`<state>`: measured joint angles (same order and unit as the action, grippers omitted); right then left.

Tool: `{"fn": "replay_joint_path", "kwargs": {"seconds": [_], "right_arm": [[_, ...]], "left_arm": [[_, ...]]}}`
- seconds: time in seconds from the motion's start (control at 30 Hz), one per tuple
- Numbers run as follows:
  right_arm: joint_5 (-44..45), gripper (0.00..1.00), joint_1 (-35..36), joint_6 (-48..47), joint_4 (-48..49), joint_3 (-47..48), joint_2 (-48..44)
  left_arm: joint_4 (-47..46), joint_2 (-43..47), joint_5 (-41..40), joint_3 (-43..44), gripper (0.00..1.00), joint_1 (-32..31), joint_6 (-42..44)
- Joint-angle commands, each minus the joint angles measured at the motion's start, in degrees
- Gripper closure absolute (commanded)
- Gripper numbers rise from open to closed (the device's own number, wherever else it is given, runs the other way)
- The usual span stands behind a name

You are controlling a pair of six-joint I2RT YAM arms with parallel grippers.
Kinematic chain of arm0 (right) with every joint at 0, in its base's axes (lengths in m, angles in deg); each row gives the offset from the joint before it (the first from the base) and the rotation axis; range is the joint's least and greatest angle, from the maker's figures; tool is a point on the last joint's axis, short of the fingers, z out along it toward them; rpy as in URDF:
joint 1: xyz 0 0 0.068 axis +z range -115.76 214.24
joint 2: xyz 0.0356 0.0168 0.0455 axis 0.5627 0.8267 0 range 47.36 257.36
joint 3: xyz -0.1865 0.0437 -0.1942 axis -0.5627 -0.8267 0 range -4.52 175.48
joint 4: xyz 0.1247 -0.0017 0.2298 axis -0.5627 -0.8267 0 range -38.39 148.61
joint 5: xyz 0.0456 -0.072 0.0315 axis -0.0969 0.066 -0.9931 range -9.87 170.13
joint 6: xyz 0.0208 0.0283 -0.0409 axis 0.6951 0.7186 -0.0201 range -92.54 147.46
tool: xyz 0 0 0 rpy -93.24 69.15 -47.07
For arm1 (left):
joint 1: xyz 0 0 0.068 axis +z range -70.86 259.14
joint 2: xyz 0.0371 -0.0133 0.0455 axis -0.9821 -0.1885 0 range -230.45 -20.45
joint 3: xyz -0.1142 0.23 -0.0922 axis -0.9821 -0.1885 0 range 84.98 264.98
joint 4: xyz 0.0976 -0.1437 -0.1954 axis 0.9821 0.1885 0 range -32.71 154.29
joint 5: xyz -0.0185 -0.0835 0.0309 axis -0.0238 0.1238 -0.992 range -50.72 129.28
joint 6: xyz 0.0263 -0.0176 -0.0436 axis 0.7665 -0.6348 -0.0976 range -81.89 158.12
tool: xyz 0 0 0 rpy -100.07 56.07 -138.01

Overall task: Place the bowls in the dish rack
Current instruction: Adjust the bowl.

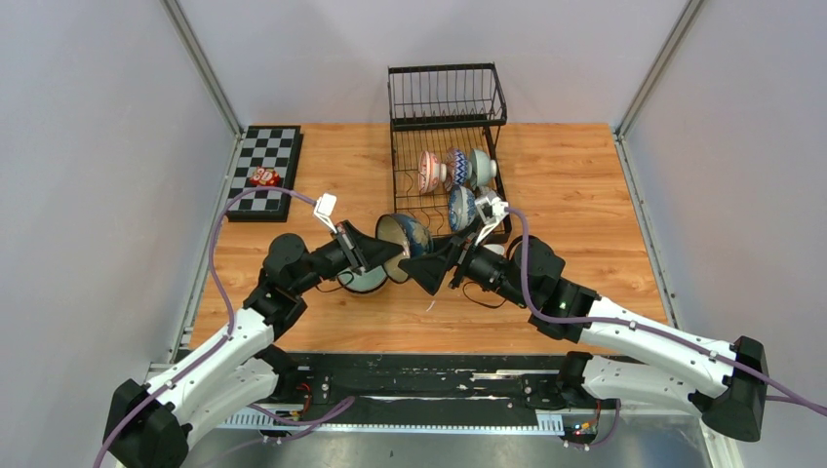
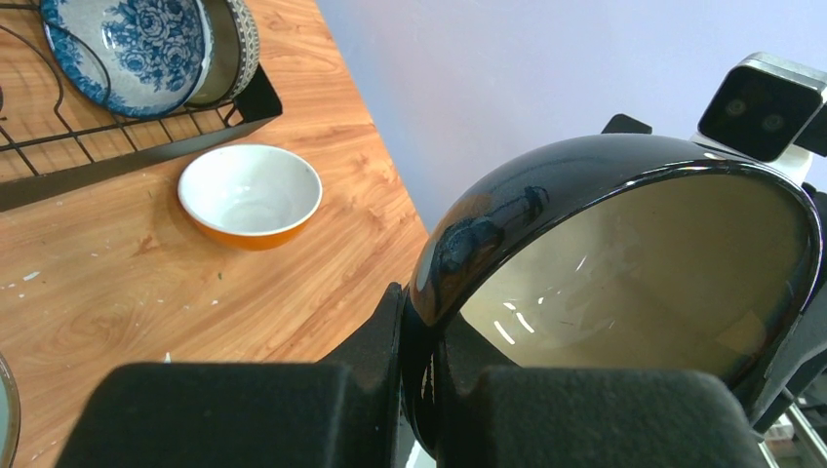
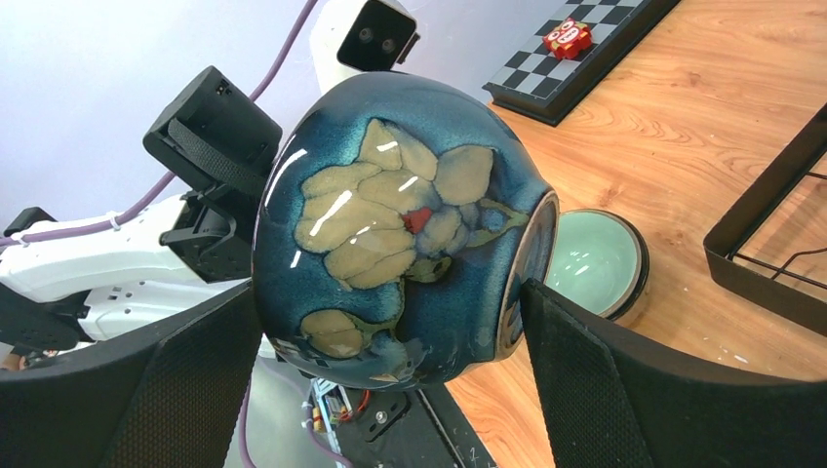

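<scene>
My left gripper is shut on the rim of a dark blue bowl with a cream inside and pale flowers outside, held on edge above the table. My right gripper is open, one finger on each side of that bowl, rim side and foot side. The black wire dish rack holds several bowls on edge, among them a blue-patterned one. A pale green bowl sits on the table below the left gripper. An orange bowl stands by the rack's near corner.
A black-and-white checkerboard lies at the table's back left with a small red object on it. Grey walls close in both sides. The rack's frame lies just beyond my right gripper.
</scene>
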<state>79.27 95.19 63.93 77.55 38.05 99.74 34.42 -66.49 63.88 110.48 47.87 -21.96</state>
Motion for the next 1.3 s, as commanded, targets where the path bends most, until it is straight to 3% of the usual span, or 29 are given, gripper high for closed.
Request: {"fn": "replay_joint_path", "kwargs": {"seconds": [0.0, 0.6, 0.67, 0.7, 0.73, 0.77, 1.2, 1.27], "right_arm": [[-7.1, 0.00, 1.2, 0.0, 5.2, 2.3, 0.2], [-6.3, 0.02, 1.3, -0.5, 6.5, 2.7, 0.9], [-5.9, 0.17, 1.3, -0.7, 7.4, 2.2, 0.8], [-5.9, 0.41, 1.2, -1.1, 8.0, 2.0, 0.8], [-5.9, 0.86, 1.3, -1.4, 8.5, 1.9, 0.9], [-5.5, 0.96, 1.3, -1.4, 8.5, 1.8, 0.9], [-2.9, 0.97, 1.5, -2.4, 9.0, 0.9, 0.0], [-2.7, 0.97, 1.5, -2.3, 9.2, 0.9, -0.1]], "left_arm": [[1.3, -0.9, -1.3, 3.9, 1.00, -0.2, -0.2], [8.5, -1.7, -3.3, 6.7, 1.00, -0.2, 1.2], [8.5, -1.8, -3.2, 6.6, 1.00, -0.2, 1.2], [8.3, -1.8, -3.2, 6.4, 1.00, -0.2, 1.2], [8.1, -1.7, -3.0, 6.3, 1.00, -0.2, 1.2], [8.1, -1.7, -3.0, 6.2, 1.00, -0.2, 1.2], [7.1, -2.6, -1.9, 5.6, 1.00, -0.2, 0.8], [6.9, -2.9, -1.7, 5.6, 0.95, -0.2, 0.6]]}}
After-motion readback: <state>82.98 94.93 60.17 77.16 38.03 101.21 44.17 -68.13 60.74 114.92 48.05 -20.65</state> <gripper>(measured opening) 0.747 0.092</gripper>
